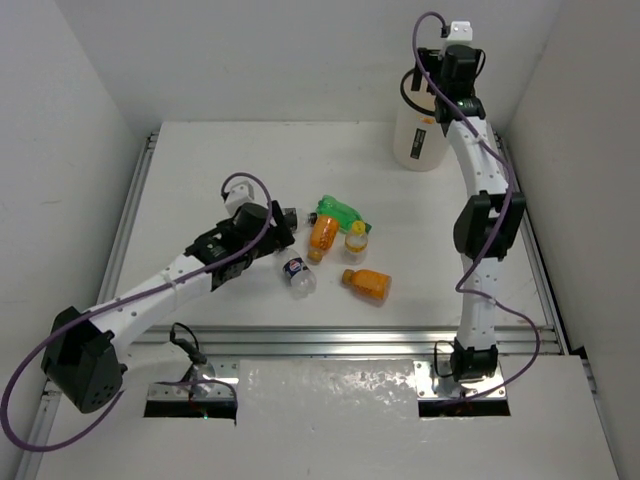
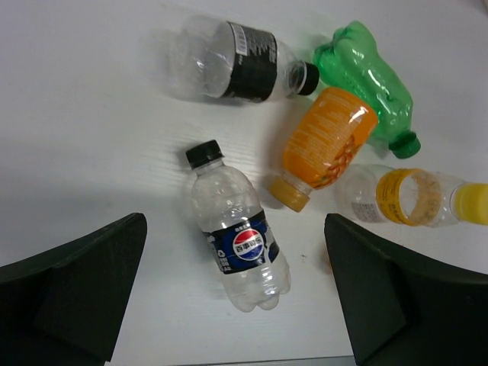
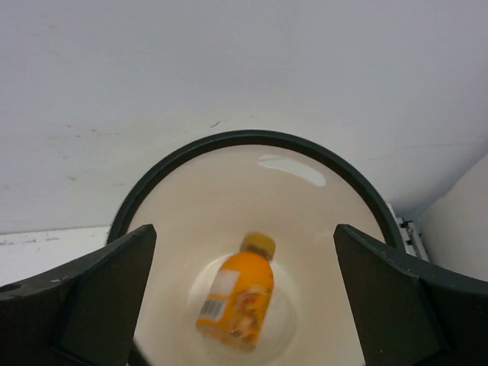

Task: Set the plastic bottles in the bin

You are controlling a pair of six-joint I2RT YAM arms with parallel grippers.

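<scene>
Near mid-table the left gripper (image 1: 278, 232) hovers, jaws apart, by a clear blue-labelled bottle (image 2: 240, 244) among other loose bottles (image 1: 368, 284), probably needing to descend and clamp it next, while far right the right gripper (image 3: 244, 229), jaws spread, hangs above the bin (image 3: 244, 136), one orange bottle (image 3: 236, 297) inside

A robotics laboratory test cell is shown. A plain white table (image 1: 250, 170) is boxed in by bare white panels (image 1: 70, 90) at the left, top and right of the overhead view. Aluminium framing rails (image 1: 330, 343) are seen along the table's lower edge and up both of its sides. Two white-and-black robot arms, the left arm (image 1: 150, 295) and the right arm (image 1: 485, 180), are bolted to metal plates (image 1: 428, 378) at the bottom of the frame. Purple cables (image 1: 417, 40) are looped loosely along them. A few plastic bottles (image 1: 365, 284) are laid at the table's centre, and a white bin (image 1: 415, 145) is stood at the upper right.
</scene>
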